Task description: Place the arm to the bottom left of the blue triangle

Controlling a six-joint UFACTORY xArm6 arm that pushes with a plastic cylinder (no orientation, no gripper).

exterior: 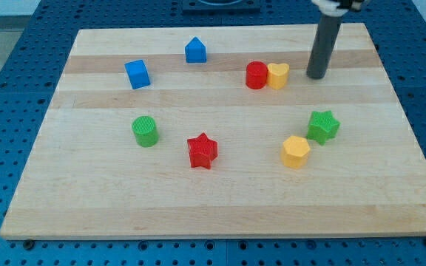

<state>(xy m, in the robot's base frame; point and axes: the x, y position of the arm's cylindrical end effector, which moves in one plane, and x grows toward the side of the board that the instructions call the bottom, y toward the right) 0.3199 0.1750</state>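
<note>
The blue triangle block (195, 50) stands near the view's top, left of centre, on the wooden board (220, 207). My tip (316, 75) is at the end of the dark rod, far to the right of the blue triangle. It sits just right of the yellow heart block (278, 74), a little apart from it. The red cylinder (256, 75) touches the yellow heart on its left side.
A blue cube (137, 74) lies left of and below the blue triangle. A green cylinder (145, 131), a red star (202, 151), a yellow hexagon block (296, 151) and a green star (322, 126) lie across the board's lower half.
</note>
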